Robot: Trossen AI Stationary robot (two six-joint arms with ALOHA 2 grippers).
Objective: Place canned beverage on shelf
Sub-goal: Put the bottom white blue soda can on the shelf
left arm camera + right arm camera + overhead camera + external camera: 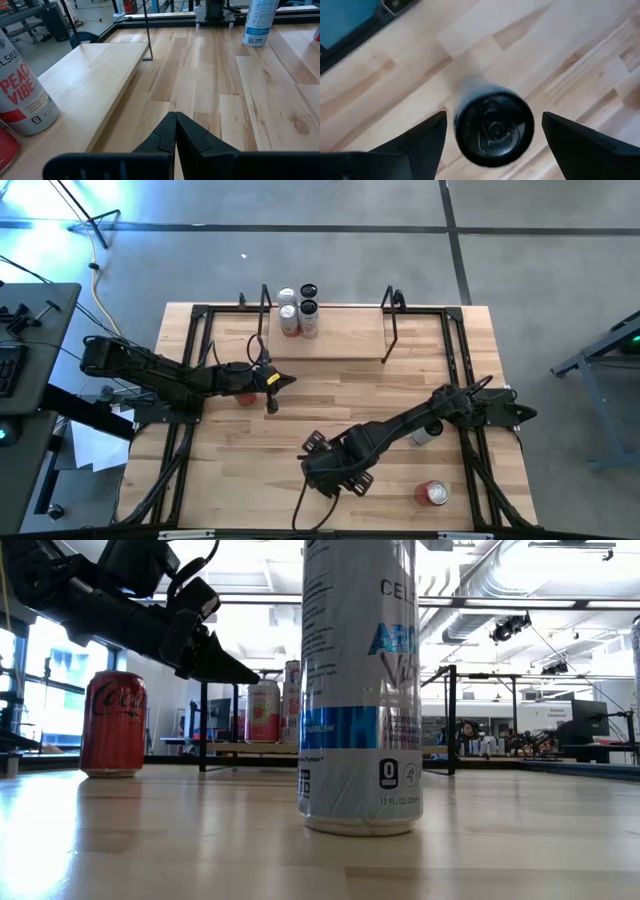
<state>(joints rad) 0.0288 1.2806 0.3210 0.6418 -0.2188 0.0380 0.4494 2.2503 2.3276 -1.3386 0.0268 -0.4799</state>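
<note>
A tall white-and-blue canned beverage (360,690) with a black top (492,125) stands upright on the table near its front edge. My right gripper (494,117) hangs above it, pointing steeply down and open, one finger on either side of the can's top without touching. In the high view this gripper (335,470) hides the can. The shelf (340,335), a light plank with a black rod (146,30) at each end, lies at the table's far side and bears several cans (298,310) at its left end. My left gripper (275,385) waits shut in front of the shelf.
A red cola can (113,725) stands under my left arm. A white can (425,432) stands beside my right arm, and a red can (435,493) near the front right corner. The shelf's plank (95,65) is bare from the cans to its right rod.
</note>
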